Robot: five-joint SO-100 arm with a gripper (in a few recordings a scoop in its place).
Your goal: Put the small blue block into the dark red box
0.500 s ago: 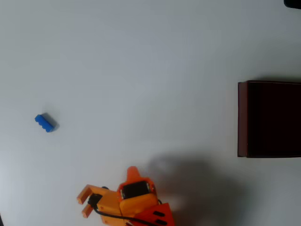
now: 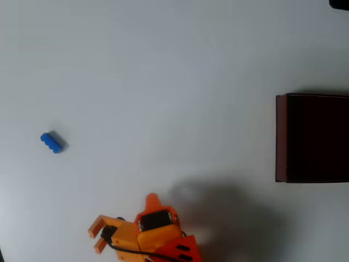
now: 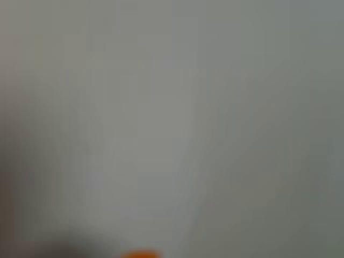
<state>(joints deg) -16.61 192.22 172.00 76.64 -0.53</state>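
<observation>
From overhead, the orange gripper [image 2: 96,236] sits at six o'clock, its fingers spread apart and holding nothing. The small blue block [image 2: 52,142] lies at nine o'clock, the dark red box [image 2: 281,136] at three.

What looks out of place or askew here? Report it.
Nothing stands out. The small blue block lies alone on the white table, slightly angled. The dark red box sits square at the right edge. The gripper has its fingers apart, holding nothing.
</observation>
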